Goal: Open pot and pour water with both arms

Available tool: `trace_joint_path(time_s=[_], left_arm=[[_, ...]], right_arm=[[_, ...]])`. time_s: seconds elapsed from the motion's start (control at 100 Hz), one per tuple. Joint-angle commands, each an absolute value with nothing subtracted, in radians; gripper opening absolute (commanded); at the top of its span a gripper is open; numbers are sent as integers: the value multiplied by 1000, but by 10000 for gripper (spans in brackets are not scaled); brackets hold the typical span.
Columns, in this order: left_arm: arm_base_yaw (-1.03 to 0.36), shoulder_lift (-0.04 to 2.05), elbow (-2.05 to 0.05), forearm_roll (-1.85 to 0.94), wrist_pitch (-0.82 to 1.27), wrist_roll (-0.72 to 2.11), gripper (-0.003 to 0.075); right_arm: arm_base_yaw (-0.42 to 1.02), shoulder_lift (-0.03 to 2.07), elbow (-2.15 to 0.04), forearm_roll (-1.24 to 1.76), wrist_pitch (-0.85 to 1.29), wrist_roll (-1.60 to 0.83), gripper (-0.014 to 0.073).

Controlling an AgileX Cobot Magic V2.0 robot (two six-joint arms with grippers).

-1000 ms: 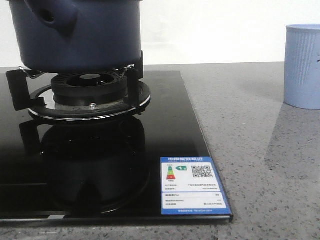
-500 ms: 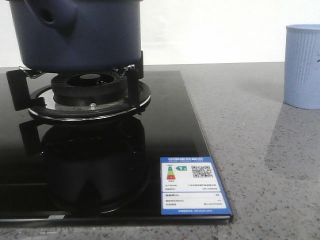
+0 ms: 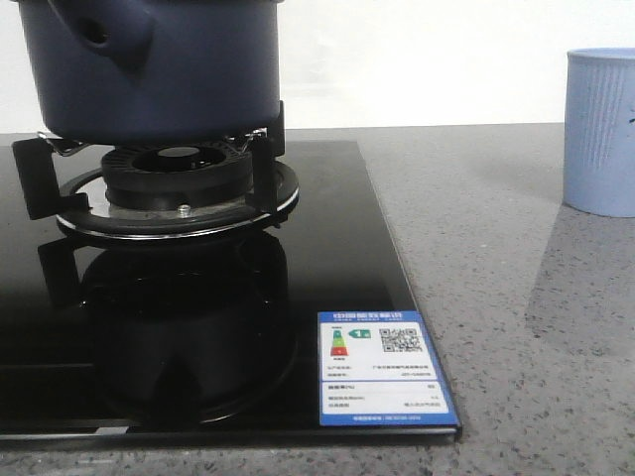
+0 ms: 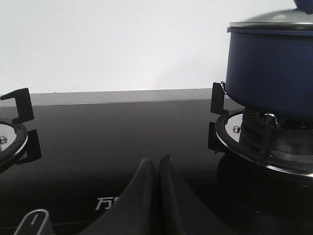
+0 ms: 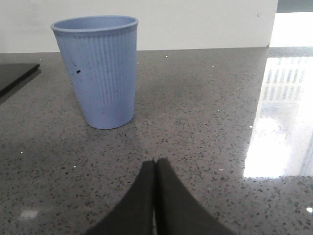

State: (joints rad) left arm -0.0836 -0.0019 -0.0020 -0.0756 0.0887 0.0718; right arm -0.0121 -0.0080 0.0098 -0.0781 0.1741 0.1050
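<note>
The dark navy-blue pot (image 3: 169, 69) sits on the gas burner (image 3: 179, 193) of the black glass hob; its stubby side knob (image 3: 109, 35) faces the camera. In the left wrist view the pot (image 4: 271, 73) carries a lid with a metal rim (image 4: 271, 22). My left gripper (image 4: 156, 164) is shut and empty, low over the hob, some way from the pot. My right gripper (image 5: 155, 164) is shut and empty over the grey counter, a short way in front of the pale blue ribbed cup (image 5: 98, 71). Neither gripper shows in the front view.
The cup (image 3: 602, 129) stands on the speckled counter at the right. A blue energy label (image 3: 382, 369) sits at the hob's near right corner. A second burner's pan support (image 4: 17, 127) shows in the left wrist view. A white wall stands behind.
</note>
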Motion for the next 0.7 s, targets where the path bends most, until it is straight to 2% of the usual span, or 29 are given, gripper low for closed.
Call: trace_joint_path(time_s=[0.0,0.33,0.69], left_arm=[[-92,-29,13,-75,10,62,-16],[-92,-29,13,-88,10,55,-16],[-92,-29,13,-361,-12,55,-16]], right_arm=[[-20,-31,26,-90,90,104,-61],[-20,-31,26,122,84,104,-61],[-20,-31,26,351,47,104,-61]])
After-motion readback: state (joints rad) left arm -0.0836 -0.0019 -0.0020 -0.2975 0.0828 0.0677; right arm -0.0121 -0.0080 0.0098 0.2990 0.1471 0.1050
